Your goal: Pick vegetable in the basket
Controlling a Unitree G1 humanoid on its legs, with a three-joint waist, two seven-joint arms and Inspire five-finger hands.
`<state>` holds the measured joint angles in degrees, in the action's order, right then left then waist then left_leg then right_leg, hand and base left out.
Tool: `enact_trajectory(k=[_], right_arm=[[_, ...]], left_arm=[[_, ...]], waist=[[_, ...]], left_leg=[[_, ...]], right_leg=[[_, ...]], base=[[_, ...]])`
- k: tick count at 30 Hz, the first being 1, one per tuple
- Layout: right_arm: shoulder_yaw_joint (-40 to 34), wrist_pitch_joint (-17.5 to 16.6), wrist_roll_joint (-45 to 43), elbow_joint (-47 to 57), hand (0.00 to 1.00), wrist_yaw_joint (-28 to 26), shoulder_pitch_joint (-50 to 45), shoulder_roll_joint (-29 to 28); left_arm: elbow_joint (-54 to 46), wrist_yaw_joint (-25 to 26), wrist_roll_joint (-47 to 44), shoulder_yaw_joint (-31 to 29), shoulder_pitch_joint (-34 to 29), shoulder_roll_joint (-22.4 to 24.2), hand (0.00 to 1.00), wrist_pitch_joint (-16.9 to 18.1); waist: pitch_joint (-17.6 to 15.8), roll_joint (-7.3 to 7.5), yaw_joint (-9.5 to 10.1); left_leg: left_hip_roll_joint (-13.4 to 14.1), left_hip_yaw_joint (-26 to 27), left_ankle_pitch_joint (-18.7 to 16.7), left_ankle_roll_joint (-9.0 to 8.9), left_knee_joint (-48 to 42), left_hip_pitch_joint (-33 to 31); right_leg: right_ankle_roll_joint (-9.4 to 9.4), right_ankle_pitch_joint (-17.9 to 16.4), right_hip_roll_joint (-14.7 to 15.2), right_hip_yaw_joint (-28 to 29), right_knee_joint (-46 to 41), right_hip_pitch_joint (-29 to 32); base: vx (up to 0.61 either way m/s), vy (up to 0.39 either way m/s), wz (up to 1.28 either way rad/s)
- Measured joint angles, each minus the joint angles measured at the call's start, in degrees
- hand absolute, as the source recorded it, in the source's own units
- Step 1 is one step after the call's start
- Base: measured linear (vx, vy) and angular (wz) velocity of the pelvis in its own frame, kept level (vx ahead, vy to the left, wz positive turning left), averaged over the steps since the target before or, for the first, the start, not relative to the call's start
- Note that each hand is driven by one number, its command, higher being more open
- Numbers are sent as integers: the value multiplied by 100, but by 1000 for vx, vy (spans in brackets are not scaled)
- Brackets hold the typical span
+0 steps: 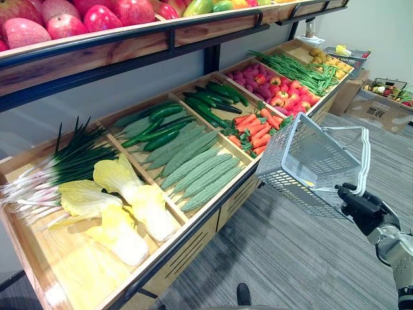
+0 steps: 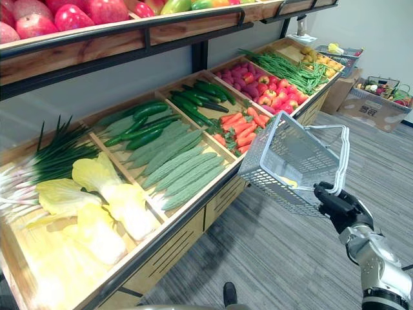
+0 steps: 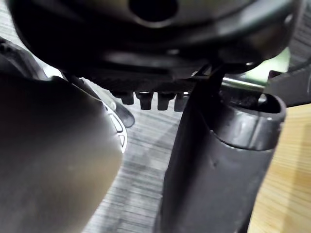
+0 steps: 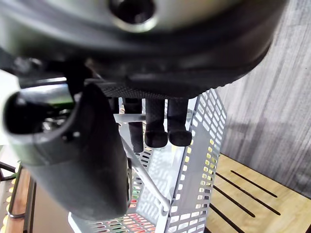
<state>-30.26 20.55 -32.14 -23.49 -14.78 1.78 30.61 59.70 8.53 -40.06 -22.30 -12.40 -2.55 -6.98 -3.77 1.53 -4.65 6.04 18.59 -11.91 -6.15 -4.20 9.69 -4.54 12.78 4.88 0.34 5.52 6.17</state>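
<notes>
Figure: produce stand and carried basket, from your head and wrist cameras. A long wooden stand (image 1: pixel 193 248) runs from near left to far right, divided into open compartments; above it an upper shelf (image 1: pixel 129 48) carries red fruit (image 1: pixel 97 16). Grey striped floor (image 1: pixel 290 258) lies in front of the stand. The vegetables you are to pick all lie in the stand's compartments. Reading from the near end you see spring onions (image 1: pixel 58 168), pale yellow cabbages (image 1: pixel 129 206), ridged bitter gourds (image 1: pixel 197 168) with dark green cucumbers (image 1: pixel 155 129) behind them, more dark green cucumbers (image 1: pixel 216 103), carrots (image 1: pixel 255 129), red and purple produce (image 1: pixel 271 87), and green beans (image 1: pixel 293 68). A cardboard box (image 1: pixel 381 106) of mixed produce sits on the floor at the far right. The grey perforated basket (image 1: pixel 310 161) hangs in the air just in front of the stand's edge, beside the carrot compartment, and is tipped steeply onto one side. A small yellow patch shows through its mesh; you cannot tell what it is. Your right hand (image 1: pixel 364 210) holds the basket from below and to the right, its fingers (image 4: pixel 155 128) curled round the white handle (image 1: pixel 366 158). Your left hand (image 3: pixel 146 53) shows over the floor; whether it is spread or closed cannot be told.
</notes>
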Motion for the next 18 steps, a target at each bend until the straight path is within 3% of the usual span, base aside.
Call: enact_trajectory(k=[9,13,18], right_arm=[[-3,-69,75,-453,0,337,-172,-162],[-32,-64,113,-501,0,609,-561,-160],[-585,-53,57,-563,0,581,-891,-160]], left_arm=[[-111,-45,21,184,10,-54,100,27],[-126,-4,27,181,0,-73,100,-89],[-124,40,26,187,11,-96,100,-127]], waist=[[-3,5,-80],[-6,11,-198],[-3,17,-419]], left_leg=[[-2,169,-42,-12,9,52],[-11,306,-121,23,-7,115],[-63,582,-330,64,-197,160]], right_leg=[[-44,43,-67,208,-8,109],[-61,54,-126,404,-24,116],[-83,74,-151,709,-19,161]], base=[[-10,1,-12],[8,9,-25],[-10,22,-34]])
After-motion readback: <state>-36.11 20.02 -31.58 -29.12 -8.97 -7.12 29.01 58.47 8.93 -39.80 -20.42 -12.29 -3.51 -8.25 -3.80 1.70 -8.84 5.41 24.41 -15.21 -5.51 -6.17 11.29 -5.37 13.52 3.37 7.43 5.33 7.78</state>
